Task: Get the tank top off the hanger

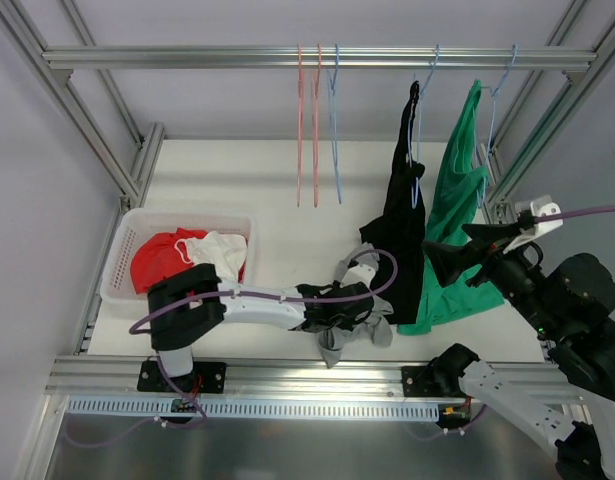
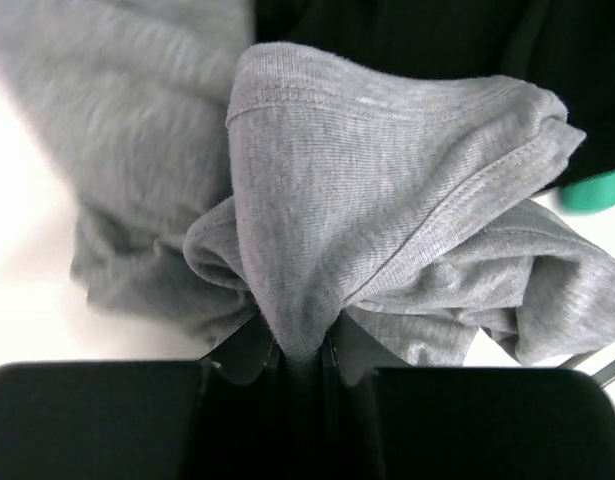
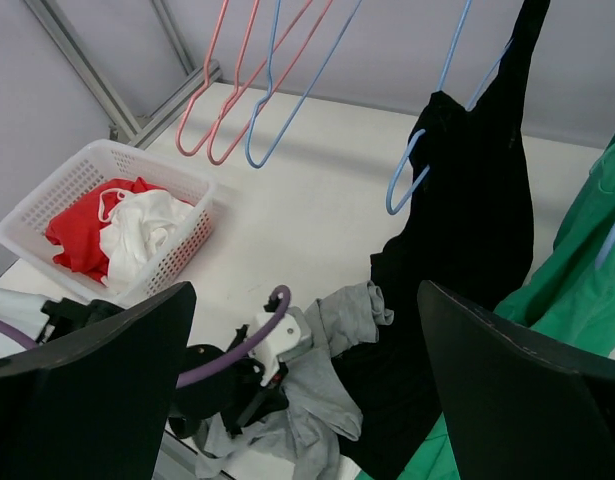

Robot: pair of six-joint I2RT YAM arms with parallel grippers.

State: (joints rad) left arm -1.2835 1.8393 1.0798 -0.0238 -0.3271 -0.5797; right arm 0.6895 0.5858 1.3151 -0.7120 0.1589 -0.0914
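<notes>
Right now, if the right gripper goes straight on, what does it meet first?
Probably the lower part of the hanging black tank top, just ahead of the right gripper; depth is unclear.

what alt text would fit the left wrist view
The left gripper pinches a bunched fold of a grey garment close to the camera. Behind, black fabric fills the top, green fabric peeks at right, white table at left.

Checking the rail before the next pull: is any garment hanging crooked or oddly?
Yes. The black tank top hangs lopsided, strung up high by one narrow end, while the lower end of its blue hanger pokes out bare on one side.
</notes>
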